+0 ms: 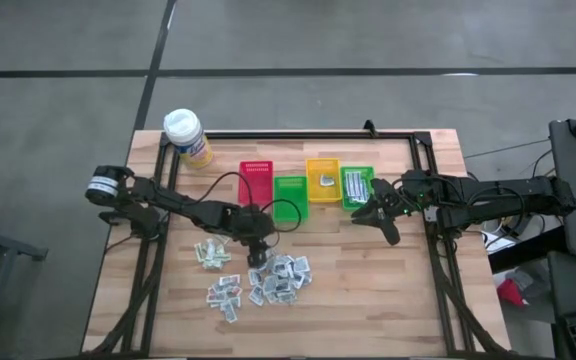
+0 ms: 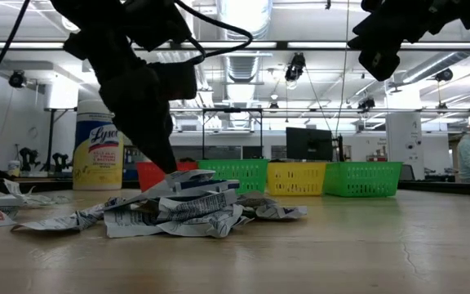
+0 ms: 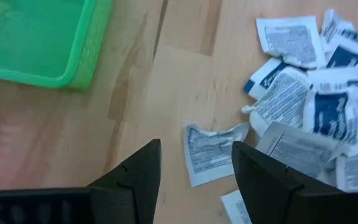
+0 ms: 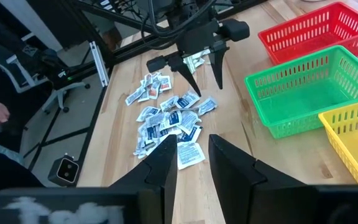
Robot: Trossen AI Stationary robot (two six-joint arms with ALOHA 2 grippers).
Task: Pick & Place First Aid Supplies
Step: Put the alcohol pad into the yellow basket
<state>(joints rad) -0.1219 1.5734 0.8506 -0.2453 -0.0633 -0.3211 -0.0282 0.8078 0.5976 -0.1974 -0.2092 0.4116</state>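
Where packets [image 1: 268, 278] pile, green bin [image 1: 290, 199] near, yellow bottle [image 1: 188, 138] well apart

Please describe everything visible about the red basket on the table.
The red basket is a small rectangular bin, apparently plastic, with lattice walls. It stands upright on the wooden table, leftmost in the row, with the green basket close beside it. It looks empty from above. A black cable crosses near it. No end effector touches it.

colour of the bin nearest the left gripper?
Green bin, an open mesh basket; shows best in the right wrist view.
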